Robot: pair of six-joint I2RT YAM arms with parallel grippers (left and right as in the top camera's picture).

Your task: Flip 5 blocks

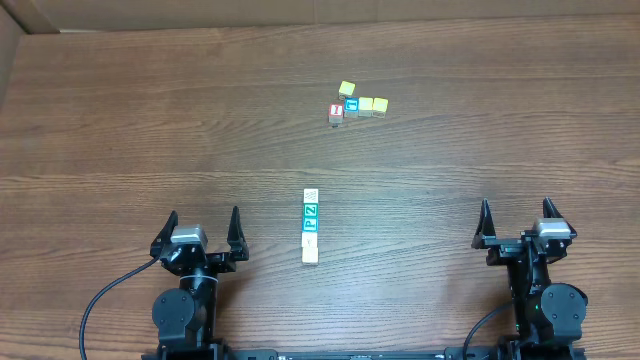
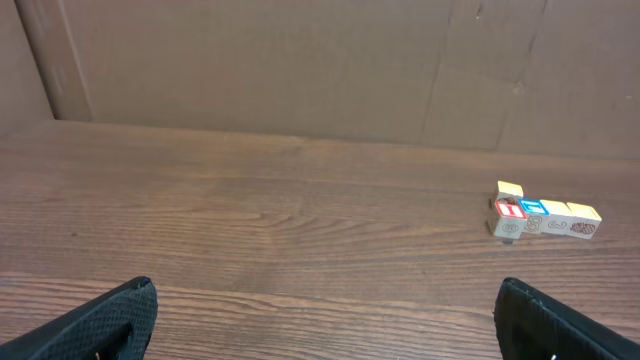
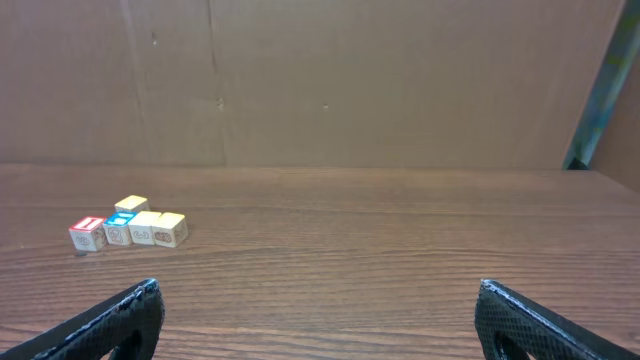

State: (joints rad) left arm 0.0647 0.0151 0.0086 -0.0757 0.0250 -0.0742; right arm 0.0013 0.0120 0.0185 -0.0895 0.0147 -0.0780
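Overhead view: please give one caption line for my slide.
Column of small wooden letter cubes in front; cluster of yellow, blue, red wooden cubes beyond.

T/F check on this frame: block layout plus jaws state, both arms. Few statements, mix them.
1. The row of five blocks lies on the table between the two arms. True.
2. The left gripper holds a block. False: its jaws are open and empty.
3. The red-faced cube sits beside a blue-faced cube, apart from the row. True.
4. The right gripper hovers over the red-faced cube. False: it is at the near side of the table, jaws open, away from every cube.
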